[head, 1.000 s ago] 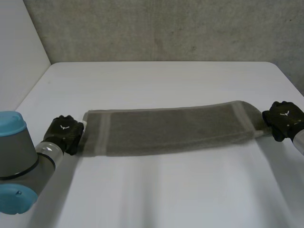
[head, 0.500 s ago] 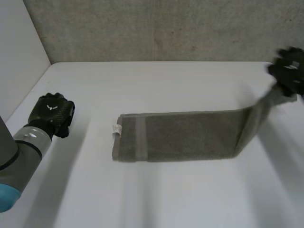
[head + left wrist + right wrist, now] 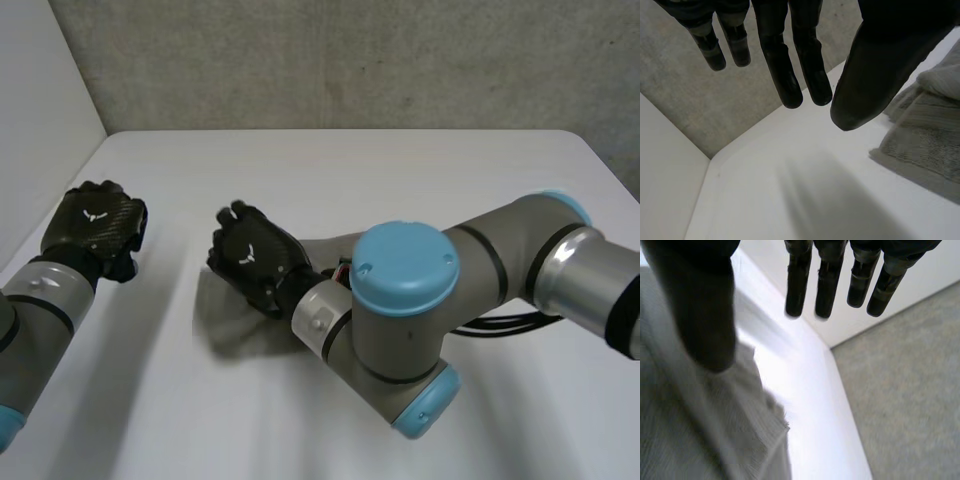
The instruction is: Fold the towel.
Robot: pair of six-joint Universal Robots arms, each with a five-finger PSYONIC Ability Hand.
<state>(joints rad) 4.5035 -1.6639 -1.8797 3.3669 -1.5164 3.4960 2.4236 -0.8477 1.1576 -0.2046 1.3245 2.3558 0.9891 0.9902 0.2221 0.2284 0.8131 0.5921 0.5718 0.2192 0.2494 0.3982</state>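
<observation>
My right arm [image 3: 405, 300] reaches across the table [image 3: 420, 165] to the left side, I judge to lay one end of the towel [image 3: 922, 142] over the other. The right hand [image 3: 255, 265] hangs there with straight fingers [image 3: 799, 285], gripping nothing; the bunched cloth lies under its palm and thumb, and I can't tell if they touch. My left hand [image 3: 95, 225] waits off to the side, I judge to keep clear of the fold. Its fingers [image 3: 782, 75] are straight and empty, and the towel's edge is near the thumb but apart.

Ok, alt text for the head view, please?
The right arm reaches across the white table, its open right hand over the towel, which the arm mostly hides. The open left hand is off to one side, clear of the towel.
</observation>
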